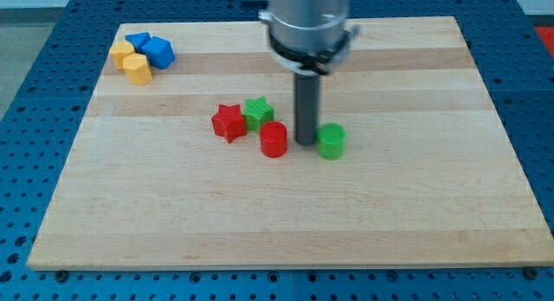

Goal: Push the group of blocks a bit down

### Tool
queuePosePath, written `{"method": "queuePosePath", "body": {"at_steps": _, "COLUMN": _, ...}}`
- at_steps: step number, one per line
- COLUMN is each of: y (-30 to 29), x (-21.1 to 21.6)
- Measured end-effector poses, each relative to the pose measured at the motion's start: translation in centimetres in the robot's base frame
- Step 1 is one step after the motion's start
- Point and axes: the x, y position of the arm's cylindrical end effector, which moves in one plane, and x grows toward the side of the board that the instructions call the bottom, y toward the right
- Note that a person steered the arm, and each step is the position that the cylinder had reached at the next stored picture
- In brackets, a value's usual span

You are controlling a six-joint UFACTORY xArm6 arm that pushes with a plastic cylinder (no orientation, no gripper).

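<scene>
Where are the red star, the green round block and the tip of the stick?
red star (228, 122), camera view, middle of its top.
green round block (331, 140), camera view, its top face.
my tip (305, 142), camera view, the rod's very end.

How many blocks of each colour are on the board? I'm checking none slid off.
Red: 2, star and cylinder
Green: 2, star and cylinder
Blue: 2
Yellow: 2
Total: 8
</scene>
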Motion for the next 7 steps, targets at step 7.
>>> {"method": "queuePosePath", "body": {"at_steps": 7, "y": -3.9, "x": 0.7}}
